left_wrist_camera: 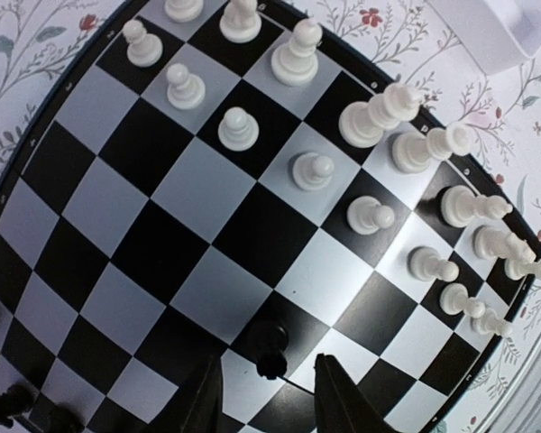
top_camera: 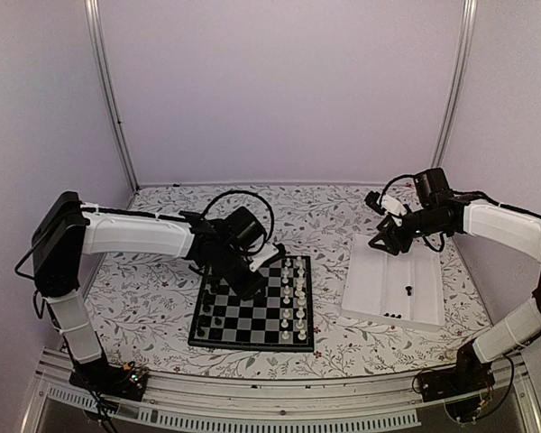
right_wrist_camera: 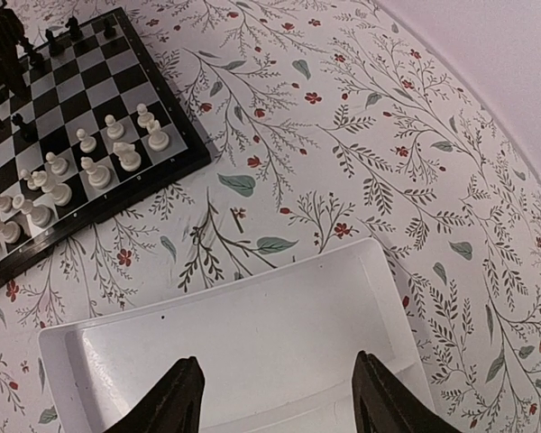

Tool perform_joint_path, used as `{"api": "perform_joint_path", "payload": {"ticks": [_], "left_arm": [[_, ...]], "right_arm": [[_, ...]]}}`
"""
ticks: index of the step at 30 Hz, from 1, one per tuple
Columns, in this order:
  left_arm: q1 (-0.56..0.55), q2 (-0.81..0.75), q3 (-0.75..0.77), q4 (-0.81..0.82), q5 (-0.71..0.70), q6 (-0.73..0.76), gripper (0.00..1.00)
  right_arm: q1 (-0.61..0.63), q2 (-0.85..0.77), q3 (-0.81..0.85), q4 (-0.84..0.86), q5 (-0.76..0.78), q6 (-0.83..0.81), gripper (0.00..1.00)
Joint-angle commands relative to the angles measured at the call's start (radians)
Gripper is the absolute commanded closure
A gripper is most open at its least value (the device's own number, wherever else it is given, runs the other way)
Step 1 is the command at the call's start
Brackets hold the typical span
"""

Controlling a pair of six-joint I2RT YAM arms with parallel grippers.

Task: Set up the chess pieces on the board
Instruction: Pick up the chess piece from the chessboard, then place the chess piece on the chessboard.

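The board [top_camera: 252, 311] lies on the table's middle, with white pieces [top_camera: 293, 298] filling its two right columns and a few black chess pieces [top_camera: 205, 316] at its left edge. My left gripper [top_camera: 255, 273] hovers over the board's far part, open. In the left wrist view one black piece [left_wrist_camera: 270, 345] stands on a dark square between the fingertips [left_wrist_camera: 329, 379], touching neither. My right gripper [top_camera: 392, 239] is open and empty above the far end of the white tray [top_camera: 370, 289]. A few black pieces [top_camera: 408, 290] lie in the tray's near part.
The floral tablecloth [top_camera: 162, 280] surrounds the board and tray. The right wrist view shows the tray's bare floor [right_wrist_camera: 279, 316] under the open fingers [right_wrist_camera: 185, 388] and the board [right_wrist_camera: 81, 135] at upper left. White walls and metal posts enclose the table.
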Motion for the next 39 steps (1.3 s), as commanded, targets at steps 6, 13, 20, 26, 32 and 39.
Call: {"api": "perform_joint_path", "payload": {"ticks": [6, 13, 20, 26, 32, 39], "left_arm": [[-0.015, 0.079, 0.079, -0.035, 0.006, 0.008, 0.72], [-0.015, 0.081, 0.071, -0.052, -0.009, 0.003, 0.71], [-0.013, 0.08, 0.087, -0.068, -0.018, 0.011, 0.85], [0.014, 0.031, 0.111, -0.111, -0.073, 0.034, 0.87], [0.125, -0.06, 0.11, -0.128, -0.086, 0.06, 0.87], [0.281, -0.103, 0.098, -0.114, -0.088, 0.04, 0.88]], "right_arm": [[-0.006, -0.009, -0.013, 0.018, -0.002, -0.012, 0.41], [-0.005, -0.005, -0.015, 0.017, -0.005, -0.014, 0.41], [-0.005, -0.007, -0.014, 0.017, -0.007, -0.013, 0.41], [-0.006, -0.002, -0.016, 0.017, -0.008, -0.014, 0.41], [-0.005, -0.001, -0.017, 0.016, -0.012, -0.015, 0.41], [-0.005, 0.002, -0.018, 0.014, -0.012, -0.018, 0.41]]}}
